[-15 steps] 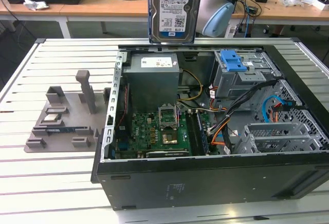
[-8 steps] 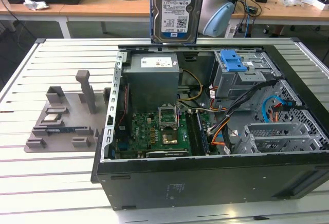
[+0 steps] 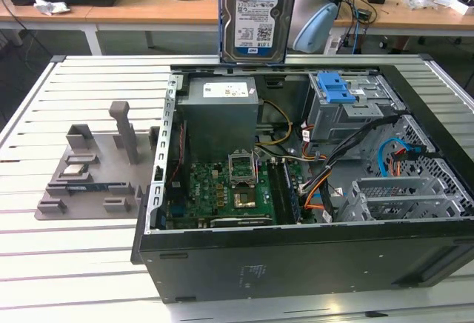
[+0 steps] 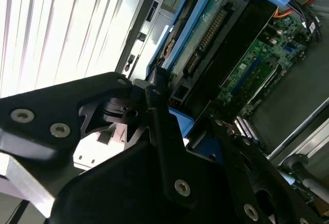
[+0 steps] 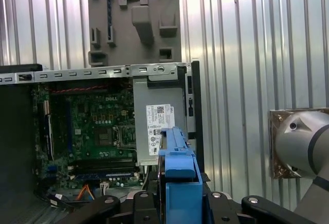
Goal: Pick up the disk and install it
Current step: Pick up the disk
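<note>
The disk [image 3: 258,13], a silver drive with a white-and-blue label in a blue bracket, hangs upright above the back edge of the open computer case [image 3: 296,264] in the exterior view. In both wrist views my gripper [image 5: 178,199] is shut on the disk's blue bracket [image 5: 177,157], with black fingers [image 4: 154,98] pressing on either side of it. The disk's connector edge [image 4: 211,34] points up toward my gripper. The grey drive cage [image 3: 348,112] with its blue latch [image 3: 335,87] stands inside the case, toward the exterior view's right of the disk.
A grey foam tray [image 3: 89,167] to the exterior view's left of the case holds a processor chip [image 3: 74,169] and a thin memory stick [image 3: 89,187]. The power supply [image 3: 221,112] sits right below the disk. Cables [image 3: 326,182] run through the case. Desks with clutter stand behind.
</note>
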Available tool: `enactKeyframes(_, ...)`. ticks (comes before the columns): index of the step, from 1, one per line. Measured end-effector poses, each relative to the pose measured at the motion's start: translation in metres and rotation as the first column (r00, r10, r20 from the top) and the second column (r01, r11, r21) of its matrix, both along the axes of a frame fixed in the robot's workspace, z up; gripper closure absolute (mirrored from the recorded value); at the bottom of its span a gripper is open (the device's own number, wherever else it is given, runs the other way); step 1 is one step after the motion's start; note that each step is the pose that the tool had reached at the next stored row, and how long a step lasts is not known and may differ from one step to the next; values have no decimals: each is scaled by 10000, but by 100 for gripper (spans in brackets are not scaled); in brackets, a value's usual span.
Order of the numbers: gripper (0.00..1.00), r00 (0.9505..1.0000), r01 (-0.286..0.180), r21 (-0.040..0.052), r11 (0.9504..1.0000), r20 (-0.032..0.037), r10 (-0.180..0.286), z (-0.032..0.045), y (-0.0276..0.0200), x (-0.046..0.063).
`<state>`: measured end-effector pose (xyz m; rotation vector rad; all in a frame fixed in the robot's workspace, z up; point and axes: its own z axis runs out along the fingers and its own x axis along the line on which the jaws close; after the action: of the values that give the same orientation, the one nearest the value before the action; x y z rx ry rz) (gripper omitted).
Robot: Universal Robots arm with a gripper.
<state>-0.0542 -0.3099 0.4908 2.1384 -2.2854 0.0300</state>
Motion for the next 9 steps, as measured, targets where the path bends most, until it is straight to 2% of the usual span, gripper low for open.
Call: enactKeyframes(9, 63, 10000, 0, -1, 10000, 0, 0, 0, -21, 52)
